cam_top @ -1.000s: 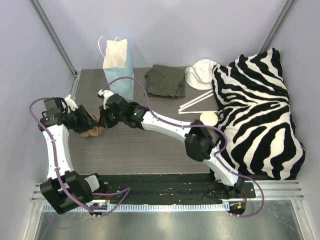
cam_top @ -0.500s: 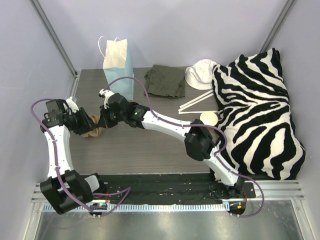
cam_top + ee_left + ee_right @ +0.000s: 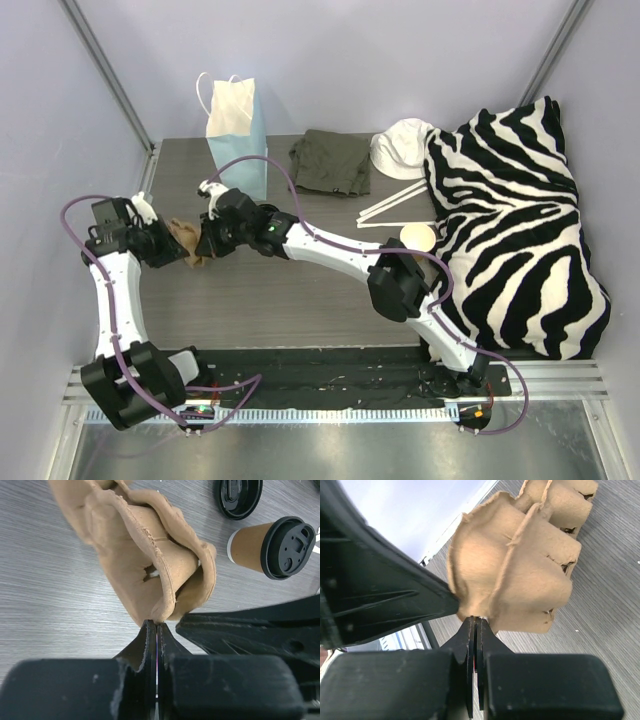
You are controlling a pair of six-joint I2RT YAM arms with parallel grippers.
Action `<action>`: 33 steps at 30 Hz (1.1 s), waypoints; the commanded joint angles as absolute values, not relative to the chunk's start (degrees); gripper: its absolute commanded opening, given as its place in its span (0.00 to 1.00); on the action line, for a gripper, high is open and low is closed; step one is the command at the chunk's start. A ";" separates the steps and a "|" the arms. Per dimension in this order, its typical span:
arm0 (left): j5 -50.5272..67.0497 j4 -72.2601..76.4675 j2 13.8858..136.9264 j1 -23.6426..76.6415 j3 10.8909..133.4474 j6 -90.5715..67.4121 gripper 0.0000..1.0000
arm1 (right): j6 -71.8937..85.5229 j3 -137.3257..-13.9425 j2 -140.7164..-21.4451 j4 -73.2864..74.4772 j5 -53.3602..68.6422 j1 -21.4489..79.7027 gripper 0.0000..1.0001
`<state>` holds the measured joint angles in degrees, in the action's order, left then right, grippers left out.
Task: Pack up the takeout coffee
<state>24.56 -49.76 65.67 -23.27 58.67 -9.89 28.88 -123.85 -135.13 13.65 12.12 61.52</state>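
Top view, grippers: your left gripper (image 3: 172,243) and right gripper (image 3: 203,247) meet at the left side of the tabletop (image 3: 280,290), both on the brown pulp cup carrier (image 3: 186,236) held between them.
Top view, takeout coffee: you cannot see it here; the right arm covers that patch.
Top view, surroundings: a blue paper bag (image 3: 238,125) stands just behind the grippers. An open lidless paper cup (image 3: 418,238) sits well to the right, beside the zebra-print cushion (image 3: 520,230).

Left wrist view, gripper: your left gripper (image 3: 156,628) is clenched on a thin edge of the pulp cup carrier (image 3: 145,550), with its jaws pressed flat together.
Left wrist view, takeout coffee: the takeout coffee (image 3: 270,547), tan with its black lid on, rests on the tabletop up and to the right of the gripper. It is apart from the gripper and just beside the carrier's far edge. You cannot tell from this angle whether it stands or lies tipped.
Left wrist view, loose lid: a second black lid (image 3: 239,497) lies near the coffee.

Right wrist view, gripper: your right gripper (image 3: 475,624) is pinched onto the carrier's rim (image 3: 520,575), with the carrier hanging off the tabletop.
Right wrist view, takeout coffee: not in this view.
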 commanded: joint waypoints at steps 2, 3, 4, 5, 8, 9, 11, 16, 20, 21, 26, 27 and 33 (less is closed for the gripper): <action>23.38 -49.39 61.27 -23.20 60.99 -7.30 0.00 | 29.09 -123.75 -134.56 10.81 11.16 61.52 0.01; 22.94 -49.83 61.09 -23.12 61.17 -6.77 0.00 | 29.09 -123.75 -134.91 10.81 10.90 61.52 0.01; 22.50 -50.01 60.82 -23.20 61.26 -6.42 0.00 | 29.00 -123.84 -134.91 10.90 10.64 61.52 0.01; 22.15 -50.18 60.21 -23.12 61.52 -6.16 0.00 | 28.92 -123.84 -135.00 10.90 10.20 61.52 0.01; 20.22 -50.97 59.86 -23.03 62.75 -4.75 0.00 | 28.57 -123.31 -135.09 10.90 9.41 61.52 0.01; 19.52 -50.98 59.51 -23.11 63.19 -3.79 0.00 | 28.56 -123.14 -135.09 10.90 9.06 61.44 0.01; 17.76 -51.33 59.15 -23.11 64.59 -2.73 0.00 | 28.83 -122.78 -135.35 10.81 8.61 61.26 0.01; 15.47 -53.17 59.33 -23.03 68.46 -0.27 0.00 | 28.74 -123.22 -136.76 10.72 8.26 61.00 0.08; 13.36 -53.52 59.33 -22.59 70.57 3.42 0.00 | 28.13 -123.57 -137.63 10.46 8.17 60.82 0.25; 12.92 -53.70 59.50 -22.59 71.01 4.04 0.00 | 28.21 -123.57 -137.64 10.46 8.26 60.82 0.32; 12.48 -54.40 58.98 -22.50 73.04 7.46 0.00 | 28.39 -124.27 -137.29 10.02 9.75 60.03 0.48; 13.87 -54.58 58.89 -22.59 73.21 8.17 0.00 | 28.21 -124.63 -136.94 9.93 10.02 59.86 0.50; 14.59 -59.93 56.25 -20.74 73.21 16.94 0.00 | 25.84 -126.39 -132.29 10.72 13.09 58.36 0.71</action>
